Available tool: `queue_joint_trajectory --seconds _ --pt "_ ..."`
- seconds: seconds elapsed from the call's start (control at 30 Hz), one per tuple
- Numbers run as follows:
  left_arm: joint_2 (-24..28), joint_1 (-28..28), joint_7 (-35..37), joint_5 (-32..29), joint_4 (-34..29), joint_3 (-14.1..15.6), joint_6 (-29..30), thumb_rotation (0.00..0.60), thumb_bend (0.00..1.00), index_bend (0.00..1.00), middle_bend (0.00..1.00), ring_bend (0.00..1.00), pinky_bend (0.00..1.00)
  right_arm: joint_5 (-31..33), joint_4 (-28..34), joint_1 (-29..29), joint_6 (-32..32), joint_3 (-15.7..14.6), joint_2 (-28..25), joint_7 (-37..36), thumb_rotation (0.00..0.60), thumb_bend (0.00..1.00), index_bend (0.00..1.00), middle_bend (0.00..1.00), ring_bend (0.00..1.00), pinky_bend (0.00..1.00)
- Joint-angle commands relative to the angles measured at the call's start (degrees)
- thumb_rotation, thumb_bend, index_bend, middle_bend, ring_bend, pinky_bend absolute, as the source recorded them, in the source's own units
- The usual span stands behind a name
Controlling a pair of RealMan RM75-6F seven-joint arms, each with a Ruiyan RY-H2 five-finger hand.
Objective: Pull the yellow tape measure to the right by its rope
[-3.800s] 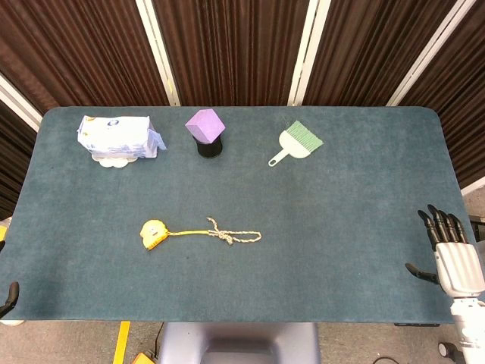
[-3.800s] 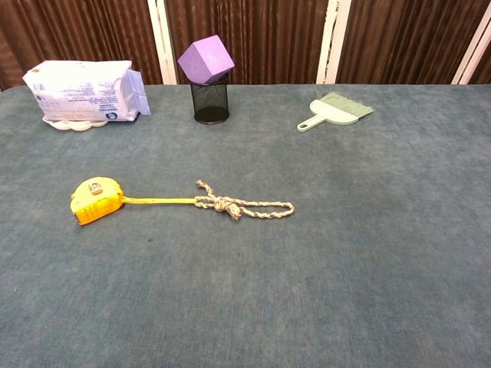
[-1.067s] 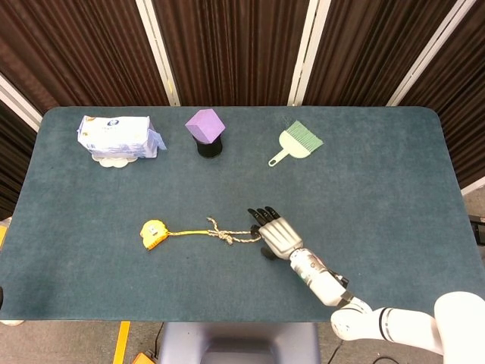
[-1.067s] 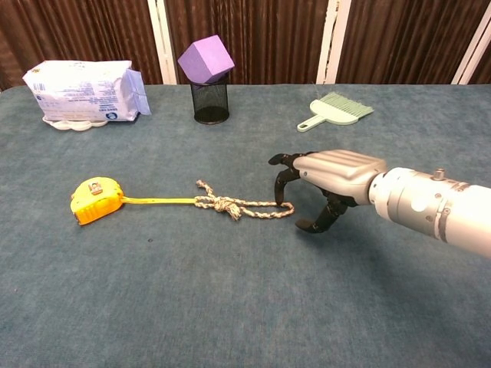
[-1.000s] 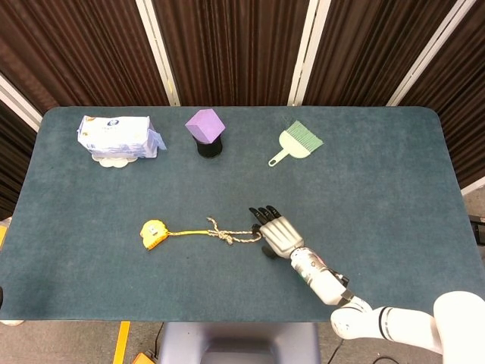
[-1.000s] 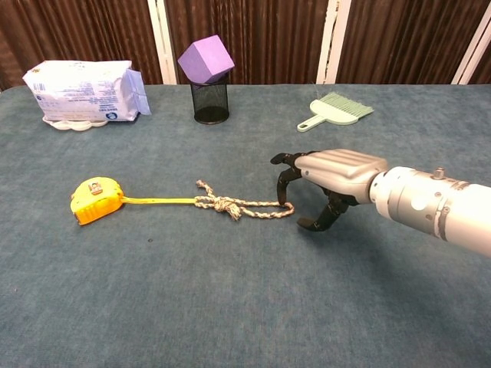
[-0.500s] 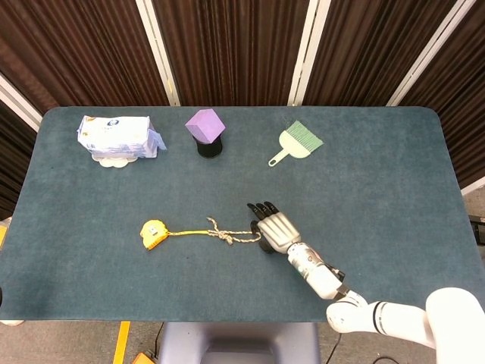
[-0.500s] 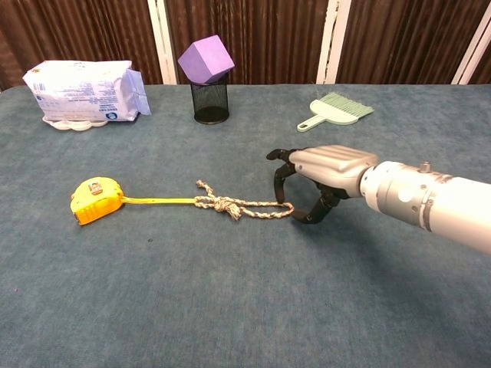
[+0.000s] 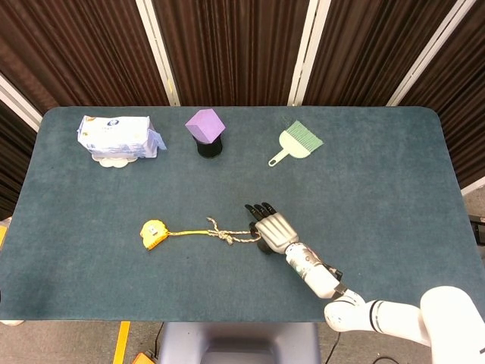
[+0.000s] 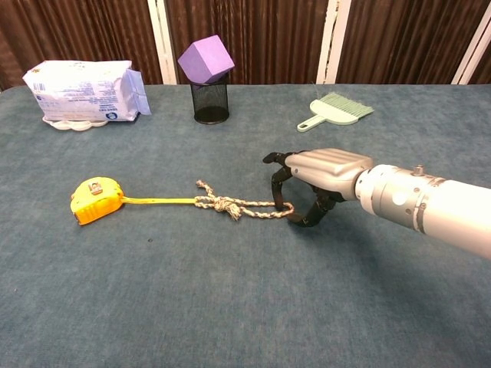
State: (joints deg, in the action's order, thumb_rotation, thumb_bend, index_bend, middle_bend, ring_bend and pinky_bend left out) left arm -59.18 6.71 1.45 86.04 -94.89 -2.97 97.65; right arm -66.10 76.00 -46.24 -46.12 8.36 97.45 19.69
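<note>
The right hand (image 10: 307, 188) is set at the right end of the rope (image 10: 245, 206), fingers curled down over the loop and thumb below; whether the loop is pinched cannot be told. Further left, the tape measure (image 10: 96, 200) is seen lying on the table (image 10: 230, 307), its rope slack. The pull is judged not yet begun; gripping and dragging rightward are left. The left hand is not shown.
</note>
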Motion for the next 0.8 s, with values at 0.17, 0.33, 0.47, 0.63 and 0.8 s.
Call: queue_joint_trajectory --seconds 0.17,0.33,0.47,0.63,0.8 --pt "0.06 0.02 0.06 -0.06 -0.08 -0.02 -0.05 0.600 0.46 0.04 0.00 0.00 0.14 0.21 0.07 -0.23 -0.06 -0.06 0.07 0.00 0.600 0.49 0.58 0.07 0.06 0.00" --pt "0.08 0.07 0.19 -0.10 -0.03 -0.03 -0.03 0.600 0.46 0.04 0.00 0.00 0.14 0.24 0.03 -0.46 -0.02 -0.26 0.10 0.22 0.600 0.49 0.59 0.07 0.06 0.00" --pt "0.11 0.11 0.20 -0.19 -0.05 -0.05 -0.05 0.600 0.46 0.04 0.00 0.00 0.14 0.49 -0.22 -0.63 0.09 -0.44 0.22 0.55 0.600 0.49 0.59 0.07 0.06 0.00" --pt "0.09 0.11 0.02 -0.21 -0.03 -0.05 -0.09 0.600 0.46 0.04 0.00 0.00 0.14 0.73 -0.64 -0.75 -0.03 -0.60 0.46 0.97 0.600 0.49 0.60 0.07 0.06 0.00" --pt "0.10 0.12 0.05 -0.29 -0.02 -0.10 -0.12 0.600 0.46 0.04 0.00 0.00 0.14 0.84 -0.84 -0.85 -0.13 -0.72 0.56 1.21 0.600 0.50 0.63 0.07 0.06 0.00"
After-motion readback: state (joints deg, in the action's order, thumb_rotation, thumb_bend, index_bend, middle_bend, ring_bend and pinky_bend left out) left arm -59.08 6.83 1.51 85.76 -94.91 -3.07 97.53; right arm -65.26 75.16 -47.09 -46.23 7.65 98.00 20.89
